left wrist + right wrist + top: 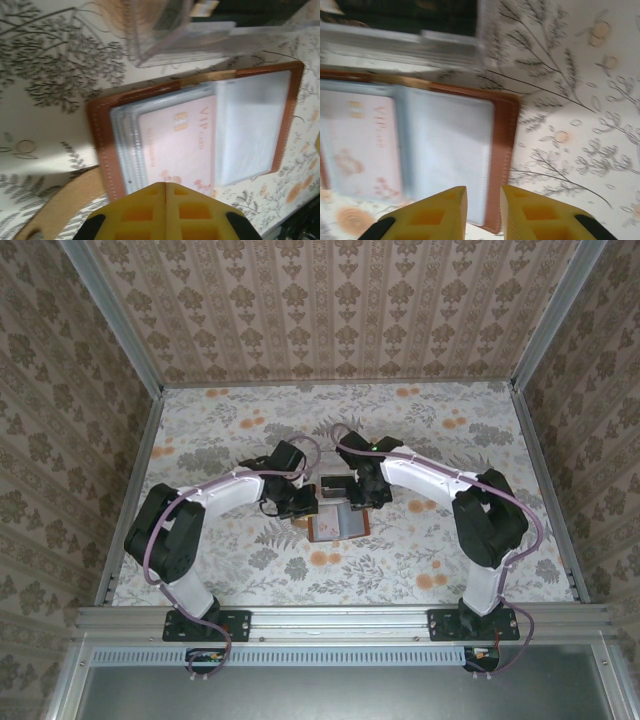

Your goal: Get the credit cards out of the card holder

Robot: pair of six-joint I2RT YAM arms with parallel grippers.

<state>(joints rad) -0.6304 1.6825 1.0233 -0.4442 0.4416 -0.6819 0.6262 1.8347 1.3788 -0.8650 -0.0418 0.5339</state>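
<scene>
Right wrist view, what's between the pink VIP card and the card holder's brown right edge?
A pale grey-blue pocket lies between the pink VIP card and the brown edge of the card holder, seen in the right wrist view.

Clear plastic tray (170, 35) sits mid-table on the floral cloth (450, 440) — grey leaves, orange blossoms — contents too blurred to tell, with beige patterned wallpaper panels (340, 310) on three sides, aluminium corner posts (112, 315) and an aluminium rail (340, 620) along the near edge.
</scene>
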